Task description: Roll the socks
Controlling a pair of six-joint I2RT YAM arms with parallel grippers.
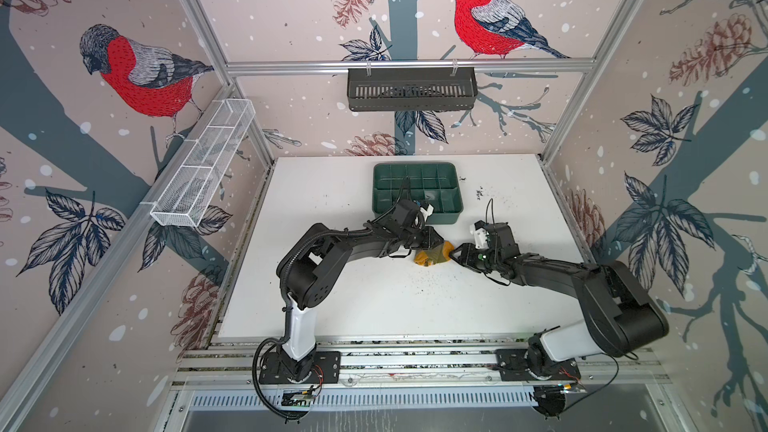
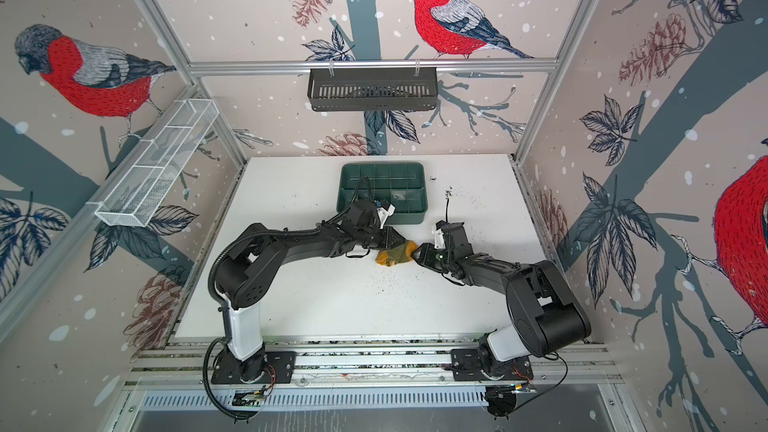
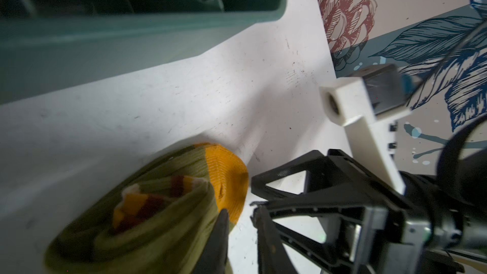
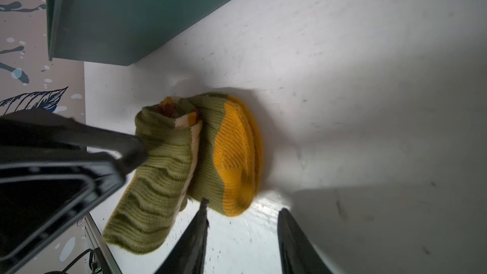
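My left gripper [image 1: 434,242] part open above rolled socks [image 1: 432,258]; my right gripper [image 1: 456,254] apart at their 3 o'clock; tray [image 1: 449,216] at 12.

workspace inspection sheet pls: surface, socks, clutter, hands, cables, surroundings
surface: white table, scuffed
job's things: socks rolled into a bundle mid-table, with one loose flap and the orange toe outermost
clutter: green tray behind the socks; dark specks scattered about
hands: left hand part open above the roll; right hand open at the orange end, not gripping
cables: black hose loops at the left arm's base; thin wire arcs above the right wrist
surroundings: white mesh basket on the left wall; dark basket on the back rail; bird wallpaper
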